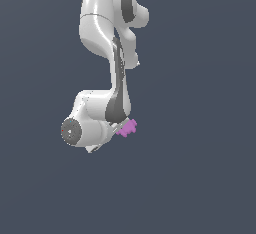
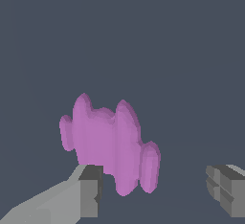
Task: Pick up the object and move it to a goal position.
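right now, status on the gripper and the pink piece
Gripper open, fingers spread wide. Pink piece beyond the fingertips, nearer one finger, not clamped. Nothing else in view around it.

Landmark for all positions: the object [image 1: 128, 128].

Exterior view: the arm [image 1: 117, 73] descends from the upper edge of the frame and ends directly against the object. The wrist housing [image 1: 85, 128] lies to the exterior view's left of the object, touching or just beside it; exact contact cannot be told. Open floor [image 1: 200, 178] surrounds the object on its other sides.

Wrist view: the object [image 2: 107, 144] lies beyond the tips of the 2 fingers of the gripper [image 2: 155, 189], nearer to 1 finger [image 2: 88, 189], which appears to overlap its edge. The other finger [image 2: 227, 187] stands well apart from the object. The floor lies behind the object.
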Controlling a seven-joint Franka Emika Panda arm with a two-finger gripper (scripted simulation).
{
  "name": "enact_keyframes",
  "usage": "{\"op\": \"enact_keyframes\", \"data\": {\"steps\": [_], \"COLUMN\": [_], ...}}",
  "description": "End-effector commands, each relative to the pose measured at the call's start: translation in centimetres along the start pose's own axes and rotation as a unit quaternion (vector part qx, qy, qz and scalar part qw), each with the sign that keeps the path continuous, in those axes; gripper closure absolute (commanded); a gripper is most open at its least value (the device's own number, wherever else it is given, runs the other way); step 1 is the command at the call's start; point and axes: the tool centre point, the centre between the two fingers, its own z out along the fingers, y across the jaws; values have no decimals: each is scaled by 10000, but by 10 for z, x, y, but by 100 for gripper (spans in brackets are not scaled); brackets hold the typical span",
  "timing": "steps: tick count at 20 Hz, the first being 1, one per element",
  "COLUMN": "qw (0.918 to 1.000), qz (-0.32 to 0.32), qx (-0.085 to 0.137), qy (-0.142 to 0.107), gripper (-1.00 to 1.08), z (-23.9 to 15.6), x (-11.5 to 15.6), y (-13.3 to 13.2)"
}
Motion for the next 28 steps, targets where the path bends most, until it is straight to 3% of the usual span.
{"op": "enact_keyframes", "data": {"steps": [1,21,22,28], "qw": [9999,9998,9998,9998], "qz": [-104,-168,-168,-168], "qx": [84,140,140,140], "qy": [5,8,8,8], "gripper": [-60,-60,108,108], "z": [1,28,28,28], "x": [-1,-2,-2,-2], "y": [2,2,2,2]}}
